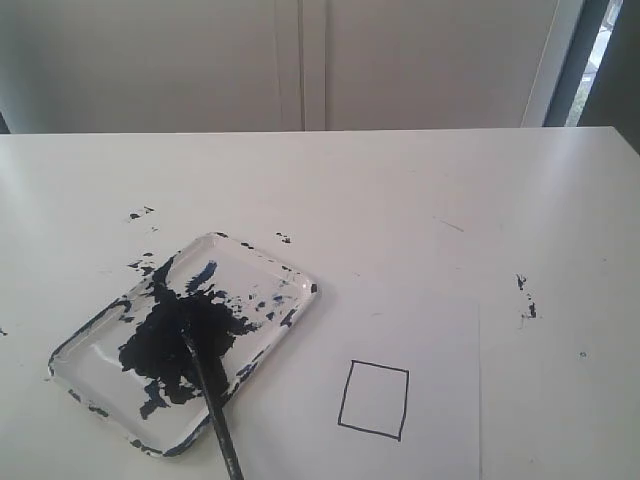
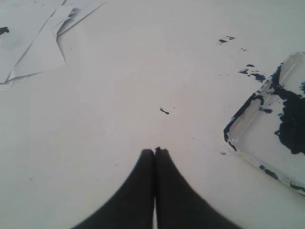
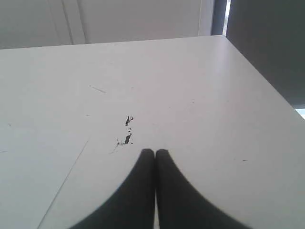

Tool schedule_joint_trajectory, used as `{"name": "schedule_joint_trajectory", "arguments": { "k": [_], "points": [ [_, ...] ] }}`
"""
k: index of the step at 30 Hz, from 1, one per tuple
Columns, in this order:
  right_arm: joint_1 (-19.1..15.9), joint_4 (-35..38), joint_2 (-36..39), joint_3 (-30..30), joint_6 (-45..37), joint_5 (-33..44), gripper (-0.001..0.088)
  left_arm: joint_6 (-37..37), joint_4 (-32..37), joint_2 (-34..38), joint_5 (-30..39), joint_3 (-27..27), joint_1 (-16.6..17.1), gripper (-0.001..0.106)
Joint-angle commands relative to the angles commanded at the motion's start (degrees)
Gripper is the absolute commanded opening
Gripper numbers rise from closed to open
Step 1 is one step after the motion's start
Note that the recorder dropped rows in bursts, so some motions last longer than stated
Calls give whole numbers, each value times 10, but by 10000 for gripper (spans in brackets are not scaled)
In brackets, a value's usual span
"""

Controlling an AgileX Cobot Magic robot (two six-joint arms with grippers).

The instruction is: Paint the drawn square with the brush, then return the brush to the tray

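loose paper sheets: overlapping white pile, cut off by the frame of the left wrist view.
left tool: closed tight, dark fingers pressed flat together, gripping nothing; above bare tabletop, near a corner of the tray.
tray: left-front part of the tabletop, set askew; white plastic with rounded corners; big blue-black paint blotch across the middle, splatters along the rim; open white surface on all visible sides.
brush: black handle, bristle end sunk in the paint blotch and hard to tell from it; lying across the tray's near rim, handle end cut off at the bottom edge of the exterior view.
drawn square: right of the tray, apart from it; thin black outline, slightly skewed, white inside, unpainted; on a paper sheet barely distinguishable from the tabletop.
paint specks: small dark cluster further right, past the sheet's edge.
right tool: closed, fingers touching, empty; over bare tabletop, with the tabletop's right edge and far corner in sight.
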Motion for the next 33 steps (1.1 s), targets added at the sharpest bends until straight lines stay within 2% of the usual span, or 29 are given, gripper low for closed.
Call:
{"name": "schedule_joint_trajectory", "arguments": {
  "k": [14, 20, 23, 29, 33],
  "points": [
    [0, -4, 0, 0, -1, -16, 0, 0, 0, 0, 0, 0, 0, 0],
    [0, -4, 0, 0, -4, -17, 0, 29, 0, 0, -1, 0, 0, 0],
    [0, -5, 0, 0, -9, -46, 0, 29, 0, 0, -3, 0, 0, 0],
    [0, -5, 0, 0, -11, -137, 0, 24, 0, 0, -78, 0, 0, 0],
    [0, -3, 0, 0, -11, -145, 0, 22, 0, 0, -162, 0, 0, 0]
  ]
}}
